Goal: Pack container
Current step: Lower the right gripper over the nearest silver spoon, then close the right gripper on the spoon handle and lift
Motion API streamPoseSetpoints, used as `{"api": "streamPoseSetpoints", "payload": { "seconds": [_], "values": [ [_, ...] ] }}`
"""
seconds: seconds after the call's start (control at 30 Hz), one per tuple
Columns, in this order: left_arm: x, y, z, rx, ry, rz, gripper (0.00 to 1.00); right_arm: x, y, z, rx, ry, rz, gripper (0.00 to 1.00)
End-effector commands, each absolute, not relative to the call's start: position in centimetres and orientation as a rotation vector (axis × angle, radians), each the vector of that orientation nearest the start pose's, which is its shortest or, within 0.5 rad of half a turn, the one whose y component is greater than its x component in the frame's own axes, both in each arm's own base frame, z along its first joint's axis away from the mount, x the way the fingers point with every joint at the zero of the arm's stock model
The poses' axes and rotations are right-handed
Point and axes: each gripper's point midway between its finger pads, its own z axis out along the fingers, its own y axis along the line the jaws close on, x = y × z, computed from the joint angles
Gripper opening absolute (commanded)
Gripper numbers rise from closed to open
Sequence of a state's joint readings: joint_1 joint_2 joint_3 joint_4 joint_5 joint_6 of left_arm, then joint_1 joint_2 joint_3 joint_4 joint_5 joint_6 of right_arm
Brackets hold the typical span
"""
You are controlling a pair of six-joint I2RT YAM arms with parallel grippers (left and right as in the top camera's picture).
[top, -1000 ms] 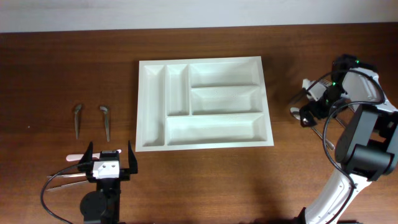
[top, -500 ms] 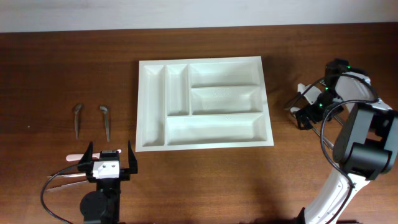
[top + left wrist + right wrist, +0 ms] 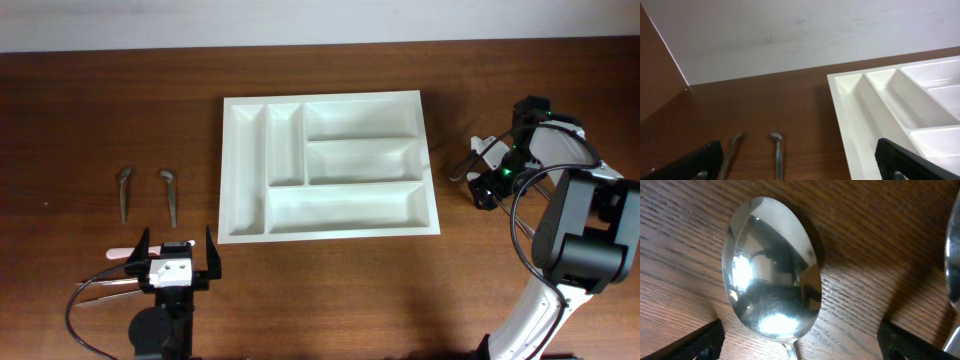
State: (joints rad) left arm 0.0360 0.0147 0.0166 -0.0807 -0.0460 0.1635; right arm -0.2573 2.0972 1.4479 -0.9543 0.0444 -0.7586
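Jaws of the right claw (image 3: 800,347) stand wide apart with nothing between them gripped. The claw hangs low over the table (image 3: 330,300) near its right edge. In the wrist view the bowl of one shiny spoon (image 3: 771,270) lies on the wood between the fingertips, its neck running toward the camera. One more piece of metal cutlery (image 3: 953,255) shows at that view's right margin, too cut off to tell its kind.

The left claw (image 3: 177,250) sits near the front edge, toward the front-left corner, and it too is spread wide and holds nothing. Beneath it one pink-and-white stick (image 3: 122,252) pokes out toward the left edge. Two thin silvery utensils lie just in front of the stick, mostly hidden.

Farther back, a grey utensil (image 3: 124,192) and a second grey utensil (image 3: 169,196) lie side by side but apart, their heads toward the far edge.

One white tray (image 3: 228,170) lies open side up in the middle of the table, nearer the far edge and near the right claw. Its long axis runs left to right, turned slightly off the table's edges. It has five compartments. Two narrow ones run far-to-front at the end facing the left edge, and three long ones lie crosswise beside them.
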Motion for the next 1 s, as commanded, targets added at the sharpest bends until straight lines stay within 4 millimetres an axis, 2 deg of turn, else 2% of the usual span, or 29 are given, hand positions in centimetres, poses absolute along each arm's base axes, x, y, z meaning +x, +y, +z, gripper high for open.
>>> {"api": "streamPoseSetpoints", "payload": {
  "seconds": [0.0, 0.67, 0.97],
  "values": [
    [24.51, 2.01, 15.76, 0.049, 1.648, 0.197, 0.99, 34.4, -8.16, -3.32, -0.811, 3.135, 0.131, 0.99],
    [24.51, 2.01, 15.76, 0.049, 1.648, 0.197, 0.99, 34.8, -8.27, -3.37, -0.812, 3.119, 0.116, 0.98],
    [24.51, 2.01, 15.75, 0.049, 1.649, 0.197, 0.99, 34.94, -7.72, -3.35, -0.806, 3.103, 0.162, 0.8]
  ]
}}
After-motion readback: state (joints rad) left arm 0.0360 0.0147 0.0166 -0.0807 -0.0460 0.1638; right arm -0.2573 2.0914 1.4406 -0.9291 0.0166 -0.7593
